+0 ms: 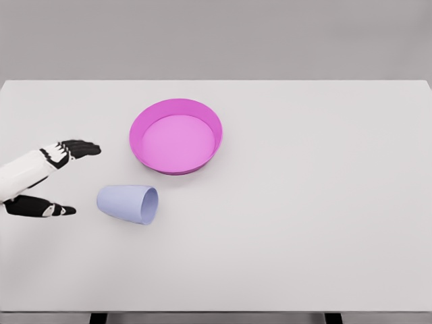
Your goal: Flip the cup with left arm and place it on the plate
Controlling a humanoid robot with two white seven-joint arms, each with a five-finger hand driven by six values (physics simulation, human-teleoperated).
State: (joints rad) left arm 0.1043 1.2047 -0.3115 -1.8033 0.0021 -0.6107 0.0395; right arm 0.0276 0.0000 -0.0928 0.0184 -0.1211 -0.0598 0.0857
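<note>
The left hand (50,179) comes in from the left side on a white arm. The hand is black with some white on it. It is wide open. The long fingers (79,148) point to the right, up at the far part of the hand. The thumb (47,208) sticks out lower down, nearer to us, and it points right too. There is a big gap between the fingers and the thumb. The hand holds nothing.

Just to the right of the thumb lies the cup (128,204). It is a soft blue-purple color, very pale. It is plain, with no handle and no picture on it. It lies on its side on the desk (304,202). Its open mouth faces right and a little toward us, and you can see the round rim. Its closed bottom end points left, toward the hand. The bottom end is a bit narrower than the mouth. The hand is near the cup but does not touch it.

Farther away and a little to the right of the cup sits the plate (177,136). It is bright pink and round, with a raised wall all around, like a shallow bowl. The cup is near the plate, but they are apart. The desk is white and flat.
</note>
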